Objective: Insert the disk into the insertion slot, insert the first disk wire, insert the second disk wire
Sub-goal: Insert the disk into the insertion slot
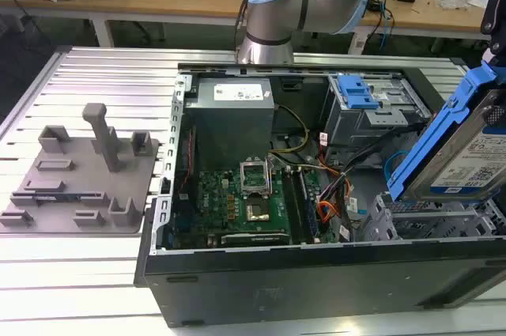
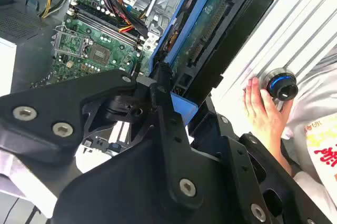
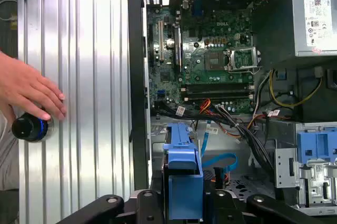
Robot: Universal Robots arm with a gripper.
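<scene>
**Disk in my claw, tilted over the drive cage**

My claw [image 3: 185, 198] is closed on the disk [image 1: 466, 158]. Its black, jointed fingers [image 2: 160, 79] press against the disk's bright blue plastic carrier [image 3: 183, 155], and the gap between them is no wider than that frame.

The disk is a flat silver slab. Its upper face carries a white printed label, and the second wrist view shows a green circuit board on its underside. In the exterior view it hangs tilted, with its high end toward the exterior view's right.

Beneath it is the insertion slot [image 1: 423, 224], a low, wide cage of grey perforated sheet metal in a corner of the open black computer case [image 1: 316, 281]. The disk's lower edge is just above the cage, and I cannot tell whether they touch. The disk is not yet inside the bay.

Behind the cage stands a taller grey metal bay [image 1: 379, 111] topped by a ribbed blue latch [image 1: 357, 91]. A loose bundle of orange and black wires [image 1: 336, 194] lies near both. Deeper in the case are the green motherboard [image 1: 253, 194] and the boxy grey power supply [image 1: 233, 111].

The case sits on a ribbed aluminium table [image 1: 95, 75]. A matte grey fixture plate [image 1: 79, 170] with blocks and an upright post lies well apart, on the exterior view's left.

In both wrist views a person's hand [image 3: 29, 91] rests on the table beside a round black knob [image 3: 30, 127] with a glowing blue ring.
</scene>
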